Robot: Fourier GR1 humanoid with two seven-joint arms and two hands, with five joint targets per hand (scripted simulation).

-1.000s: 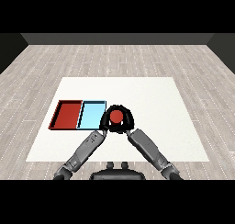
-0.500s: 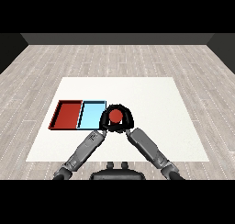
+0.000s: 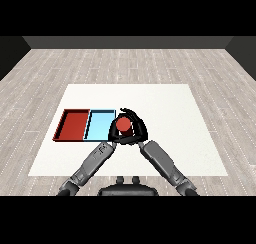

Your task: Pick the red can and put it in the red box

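The red can (image 3: 124, 124) is held between both hands, tilted to the left, just right of the light blue tray (image 3: 99, 125). My right hand (image 3: 140, 130) is curled round it, with fingers arching over its far side and top. Close against the can's lower left side sits my left hand (image 3: 113, 134). The red tray (image 3: 72, 125) lies left of the blue one, holding nothing. Both hands hide the can's lower part.
The two trays lie side by side at the table's left middle. Both grey forearms run in from the lower corners and meet at the can. Bare white table stretches to the right and behind the can.
The can's top has tipped a little to the left, toward the blue tray.
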